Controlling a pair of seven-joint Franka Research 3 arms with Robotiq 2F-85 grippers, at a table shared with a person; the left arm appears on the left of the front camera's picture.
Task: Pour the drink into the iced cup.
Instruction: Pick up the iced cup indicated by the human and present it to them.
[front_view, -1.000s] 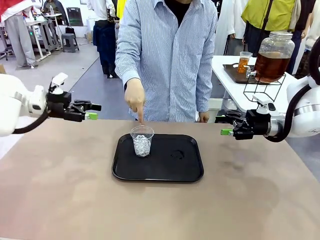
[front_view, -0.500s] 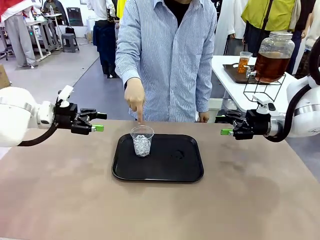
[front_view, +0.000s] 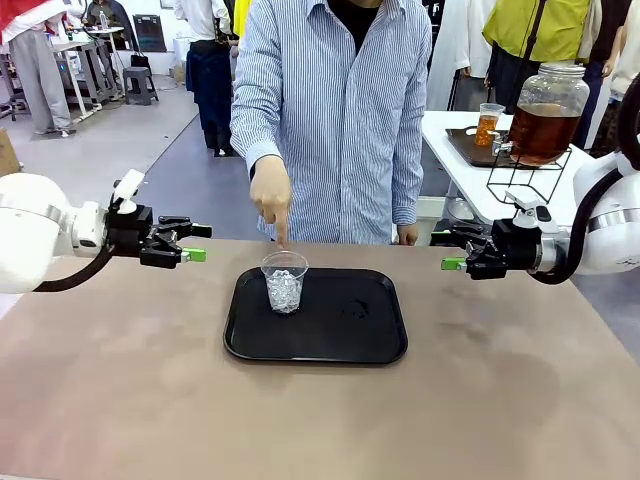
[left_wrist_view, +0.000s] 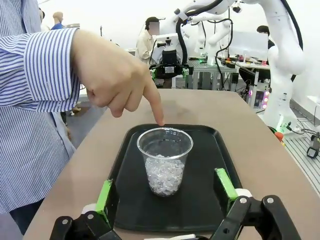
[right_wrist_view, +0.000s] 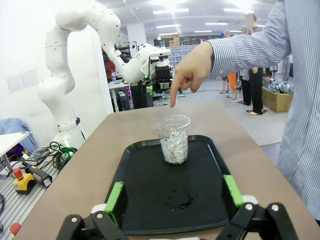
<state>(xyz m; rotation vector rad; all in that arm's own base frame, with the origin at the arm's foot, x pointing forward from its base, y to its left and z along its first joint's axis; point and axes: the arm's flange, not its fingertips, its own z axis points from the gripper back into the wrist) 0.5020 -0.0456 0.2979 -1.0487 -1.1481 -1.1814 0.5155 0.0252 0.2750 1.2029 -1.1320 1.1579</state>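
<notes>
The iced cup (front_view: 284, 282), clear plastic with ice in its lower half, stands at the back left of a black tray (front_view: 240, 348). A person's hand (front_view: 270, 198) points a finger down just behind the cup's rim. The amber-brown drink (front_view: 541, 133) fills a glass jar on a white side table at the far right. My left gripper (front_view: 198, 243) hovers open left of the tray, aimed at the cup (left_wrist_view: 165, 161). My right gripper (front_view: 447, 251) hangs open right of the tray, facing the cup (right_wrist_view: 174, 141). Both grippers (left_wrist_view: 165, 189) (right_wrist_view: 174, 193) have nothing between their fingers.
A small cup of orange-tinted liquid (front_view: 488, 122) sits on a dark tray beside the jar. A small wet patch (front_view: 351, 309) marks the black tray's right half. Bare brown tabletop (front_view: 320, 420) spreads in front of the tray. The person stands at the far edge.
My left gripper has come down and to the right, closer to the tray. The right gripper, the cup and the pointing hand have stayed put.
</notes>
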